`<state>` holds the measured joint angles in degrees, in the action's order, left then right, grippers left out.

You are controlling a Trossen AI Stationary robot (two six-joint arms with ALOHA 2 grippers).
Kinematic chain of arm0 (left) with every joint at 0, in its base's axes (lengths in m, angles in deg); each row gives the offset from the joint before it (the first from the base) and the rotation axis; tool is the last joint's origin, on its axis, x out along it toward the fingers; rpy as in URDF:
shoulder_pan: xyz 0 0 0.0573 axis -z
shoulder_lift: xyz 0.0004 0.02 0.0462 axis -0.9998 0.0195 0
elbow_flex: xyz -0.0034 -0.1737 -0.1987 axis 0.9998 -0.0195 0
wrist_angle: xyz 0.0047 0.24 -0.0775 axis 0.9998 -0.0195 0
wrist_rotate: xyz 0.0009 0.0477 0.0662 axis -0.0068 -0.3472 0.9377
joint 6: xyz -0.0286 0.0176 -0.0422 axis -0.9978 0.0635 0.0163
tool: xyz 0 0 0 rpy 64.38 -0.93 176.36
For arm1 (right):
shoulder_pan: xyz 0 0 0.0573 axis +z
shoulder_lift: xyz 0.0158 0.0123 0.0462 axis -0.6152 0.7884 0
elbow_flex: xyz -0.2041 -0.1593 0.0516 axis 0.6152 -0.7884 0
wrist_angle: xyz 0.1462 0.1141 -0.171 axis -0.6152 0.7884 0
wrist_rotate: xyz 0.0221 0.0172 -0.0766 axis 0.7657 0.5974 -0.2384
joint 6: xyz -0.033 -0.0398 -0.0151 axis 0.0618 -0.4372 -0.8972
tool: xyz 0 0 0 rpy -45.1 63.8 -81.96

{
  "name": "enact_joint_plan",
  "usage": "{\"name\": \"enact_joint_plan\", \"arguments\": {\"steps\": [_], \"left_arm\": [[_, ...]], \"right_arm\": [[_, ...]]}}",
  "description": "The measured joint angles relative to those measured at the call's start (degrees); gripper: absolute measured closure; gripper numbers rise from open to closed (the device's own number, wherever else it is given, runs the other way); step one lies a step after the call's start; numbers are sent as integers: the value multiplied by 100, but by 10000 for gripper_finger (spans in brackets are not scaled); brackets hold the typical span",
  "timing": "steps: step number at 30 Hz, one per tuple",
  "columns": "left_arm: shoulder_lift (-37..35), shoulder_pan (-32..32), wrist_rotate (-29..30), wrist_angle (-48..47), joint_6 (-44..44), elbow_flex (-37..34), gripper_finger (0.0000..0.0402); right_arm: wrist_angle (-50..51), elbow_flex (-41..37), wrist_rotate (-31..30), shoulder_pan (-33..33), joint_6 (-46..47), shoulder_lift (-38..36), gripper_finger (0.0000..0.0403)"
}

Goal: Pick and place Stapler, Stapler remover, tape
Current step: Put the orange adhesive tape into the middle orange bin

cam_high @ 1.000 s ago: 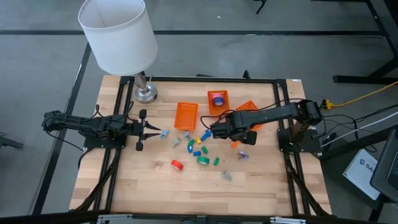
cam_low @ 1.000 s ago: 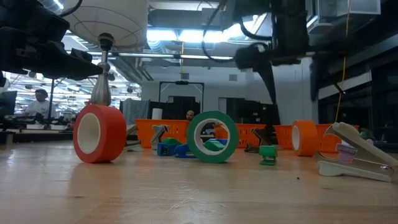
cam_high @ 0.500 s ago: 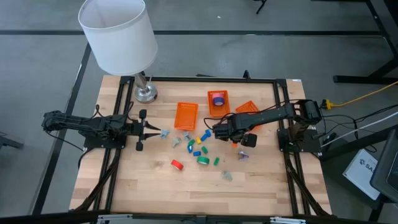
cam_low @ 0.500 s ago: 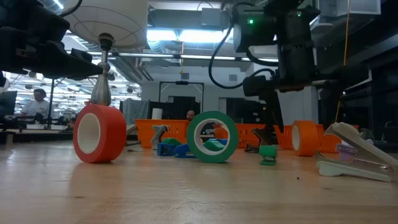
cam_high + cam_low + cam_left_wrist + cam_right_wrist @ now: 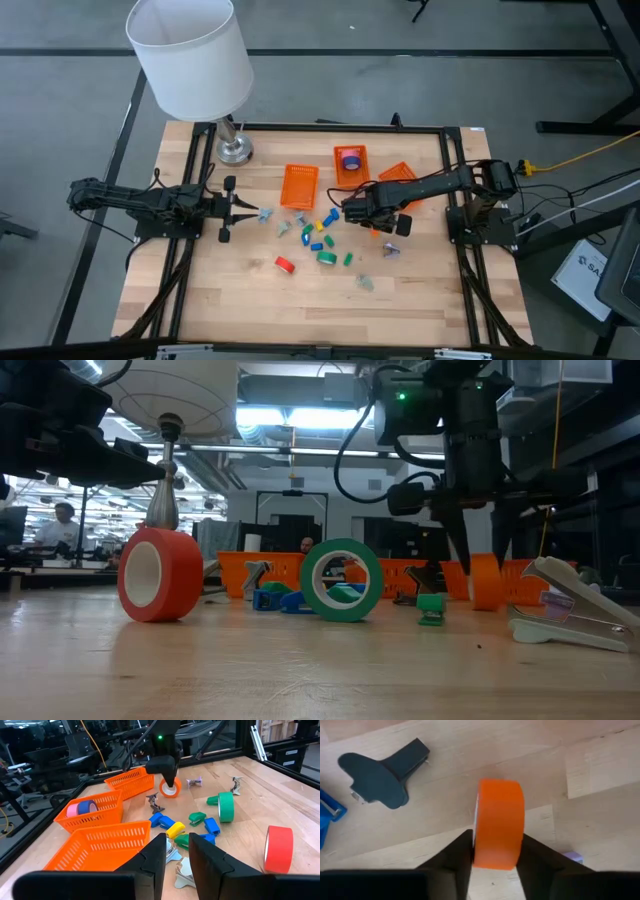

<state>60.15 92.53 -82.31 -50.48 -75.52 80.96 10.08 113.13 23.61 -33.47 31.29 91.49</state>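
An orange tape roll (image 5: 499,825) stands on edge on the table, right of the middle, with my right gripper (image 5: 496,857) shut on it from above (image 5: 482,565). A dark staple remover (image 5: 375,775) lies beside it. A red tape roll (image 5: 285,264) and a green one (image 5: 326,257) stand on edge nearer the front. Small blue, yellow and green staplers (image 5: 172,822) lie in the middle. A pale staple remover rests at the front right. My left gripper (image 5: 177,862) waits at the table's left, level and open by a narrow gap, holding nothing. My right gripper pinches the orange roll's two flat sides (image 5: 479,835) between its fingers. The fingers (image 5: 463,555) point straight down and straddle the roll's upper part. The roll stands upright on its rim on the table.
Three orange baskets stand at the back: one (image 5: 299,185) left, one (image 5: 350,160) holding pink and blue rolls, one (image 5: 397,172) under my right arm. A white-shaded lamp (image 5: 235,150) stands at the far left. Grey staple removers (image 5: 180,870) lie just beyond my left fingers.
My right gripper has come down over the orange tape roll, and its fingers have shut from wide open onto the roll's sides. The roll stays where it stood.
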Motion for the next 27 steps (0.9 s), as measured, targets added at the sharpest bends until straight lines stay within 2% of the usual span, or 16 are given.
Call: {"name": "enact_joint_plan", "arguments": {"steps": [2, 13, 27], "left_arm": [[0, 1, 0, -1, 0, -1, 324], [0, 1, 0, 1, 0, 1, 324], [0, 1, 2, 1, 0, -1, 324]], "right_arm": [[-2, 0, 0, -21, 3, 0, 295], [-270, 21, -151, -37, -188, -20, 295], [527, 983, -464, -197, -787, -29, 292]]}}
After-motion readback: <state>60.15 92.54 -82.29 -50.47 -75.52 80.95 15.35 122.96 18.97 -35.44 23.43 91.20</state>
